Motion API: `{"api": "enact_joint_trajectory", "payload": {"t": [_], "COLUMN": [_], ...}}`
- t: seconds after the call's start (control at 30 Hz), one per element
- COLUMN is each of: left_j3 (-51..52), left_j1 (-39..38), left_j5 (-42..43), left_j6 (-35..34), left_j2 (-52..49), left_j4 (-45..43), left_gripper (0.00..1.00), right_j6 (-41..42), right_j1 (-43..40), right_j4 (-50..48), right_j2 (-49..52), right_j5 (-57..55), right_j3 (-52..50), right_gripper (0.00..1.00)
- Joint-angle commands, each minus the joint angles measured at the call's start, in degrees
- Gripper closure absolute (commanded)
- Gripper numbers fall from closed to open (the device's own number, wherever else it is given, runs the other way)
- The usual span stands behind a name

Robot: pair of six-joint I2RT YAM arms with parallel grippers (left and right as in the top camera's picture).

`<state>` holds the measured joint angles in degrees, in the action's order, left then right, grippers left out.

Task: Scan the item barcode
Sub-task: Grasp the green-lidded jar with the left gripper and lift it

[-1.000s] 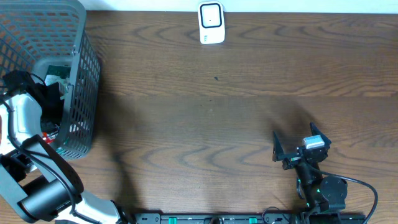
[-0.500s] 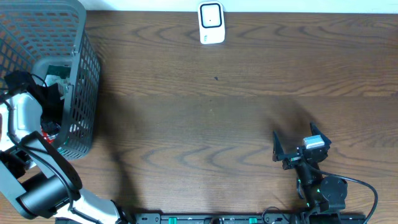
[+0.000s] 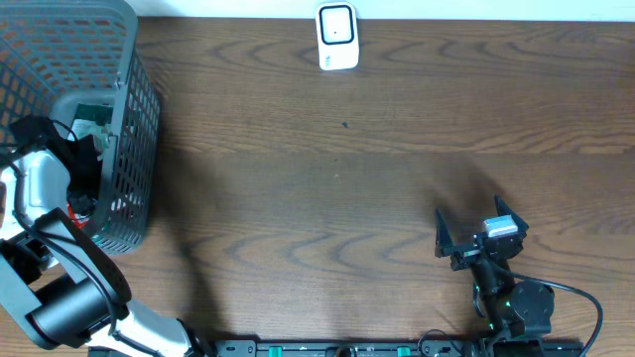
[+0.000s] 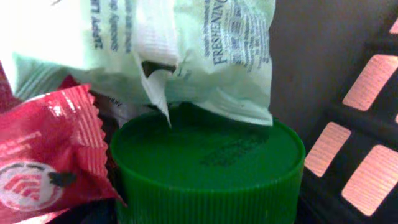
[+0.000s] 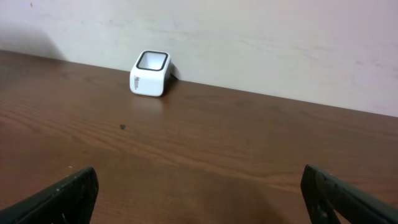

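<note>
A green ribbed lid (image 4: 205,163) of a container fills the lower left wrist view, very close to the camera. A pale green printed packet (image 4: 186,50) lies over its far edge and a red packet (image 4: 43,162) lies to its left. No barcode shows on them. My left arm (image 3: 42,183) reaches down into the grey mesh basket (image 3: 134,109); its fingers are hidden among the contents. The white scanner (image 3: 337,38) (image 5: 150,73) stands at the table's far edge. My right gripper (image 3: 473,226) (image 5: 199,183) hovers open and empty over the near right table.
The basket's dark mesh wall (image 4: 367,124) stands right of the green lid. Brown wooden table (image 3: 337,188) stretches between the basket and the right arm. A pale wall (image 5: 249,37) rises behind the scanner.
The left arm has shifted only slightly inside the basket. The right arm has not moved.
</note>
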<state>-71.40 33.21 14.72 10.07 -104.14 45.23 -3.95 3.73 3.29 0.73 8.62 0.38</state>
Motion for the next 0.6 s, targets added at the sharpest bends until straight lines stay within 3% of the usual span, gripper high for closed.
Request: {"api": "enact_joint_trajectory", "payload": {"t": [0.0, 0.17, 0.4, 0.57], "left_j3": [-3.0, -5.7, -6.6, -6.6], "left_j1": [-0.5, -0.5, -0.5, -0.7], "left_j5": [-0.1, -6.6, -6.6, -2.7], "left_j6": [-1.2, -1.6, -4.3, -11.6], "left_j2": [4.9, 15.0, 33.2, 43.0], "left_j4": [1.1, -1.1, -9.2, -13.2], "left_gripper": [0.59, 0.59, 0.59, 0.59], "right_j6": [0.7, 0.7, 0.7, 0.7], "right_j1": [0.0, 0.0, 0.0, 0.0], "right_j4": [0.2, 0.2, 0.2, 0.2], "right_j2": [-0.2, -0.2, -0.2, -0.2], "right_j5": [0.5, 0.5, 0.5, 0.5], "right_j3": [-0.1, -0.1, -0.1, -0.1], "right_gripper": [0.01, 0.01, 0.01, 0.01]}}
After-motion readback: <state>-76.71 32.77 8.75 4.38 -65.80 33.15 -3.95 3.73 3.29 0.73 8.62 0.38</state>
